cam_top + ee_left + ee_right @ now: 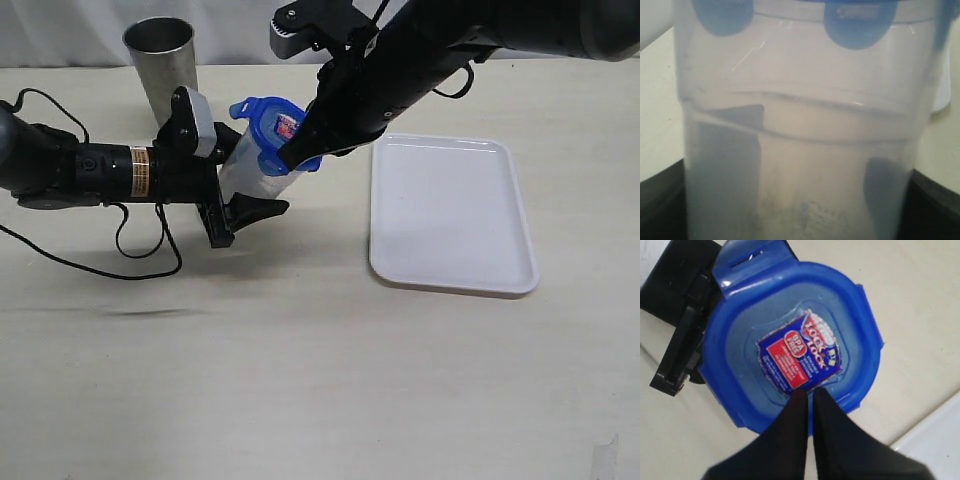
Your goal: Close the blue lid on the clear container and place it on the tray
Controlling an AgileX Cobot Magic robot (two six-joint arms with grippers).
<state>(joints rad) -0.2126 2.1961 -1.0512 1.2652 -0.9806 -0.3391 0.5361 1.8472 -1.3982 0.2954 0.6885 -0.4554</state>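
The left gripper (232, 170) is gripping the clear container (255, 172) around its body with jaws spread wide, holding it tilted over the table (300, 380), near the white tray (450, 215) but not on it. The blue lid (790, 345) is sitting on the container's rim. The right gripper (809, 394), jaws fully together and holding nothing, is pressing its tips onto the lid beside the label.

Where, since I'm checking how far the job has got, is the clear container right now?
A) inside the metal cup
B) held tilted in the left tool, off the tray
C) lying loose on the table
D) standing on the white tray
B: the left tool clamps the tilted clear container, with the blue lid on its mouth, apart from the tray.
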